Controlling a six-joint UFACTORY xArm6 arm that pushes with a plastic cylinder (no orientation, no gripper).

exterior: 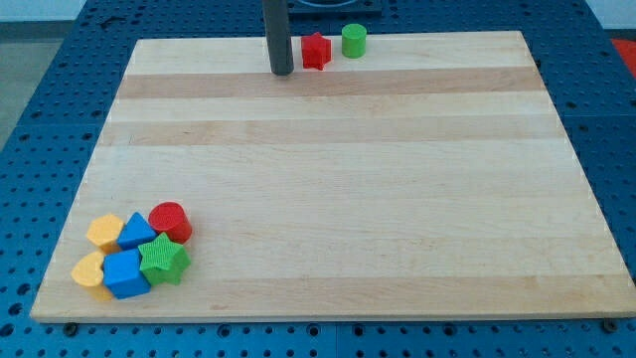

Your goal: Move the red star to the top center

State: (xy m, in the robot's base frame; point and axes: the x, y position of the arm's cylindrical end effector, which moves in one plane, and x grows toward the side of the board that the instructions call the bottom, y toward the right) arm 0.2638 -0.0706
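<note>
The red star (316,51) sits near the view's top centre of the wooden board (328,179), just left of a green cylinder (354,41). My tip (281,72) stands on the board to the left of the red star, a small gap apart from it and slightly lower in the view. The rod rises out of the view's top edge.
A cluster of blocks lies at the view's bottom left: a red cylinder (170,221), a green star (164,261), a blue triangle (136,232), a blue block (124,273), a yellow block (104,231) and a yellow heart (88,269).
</note>
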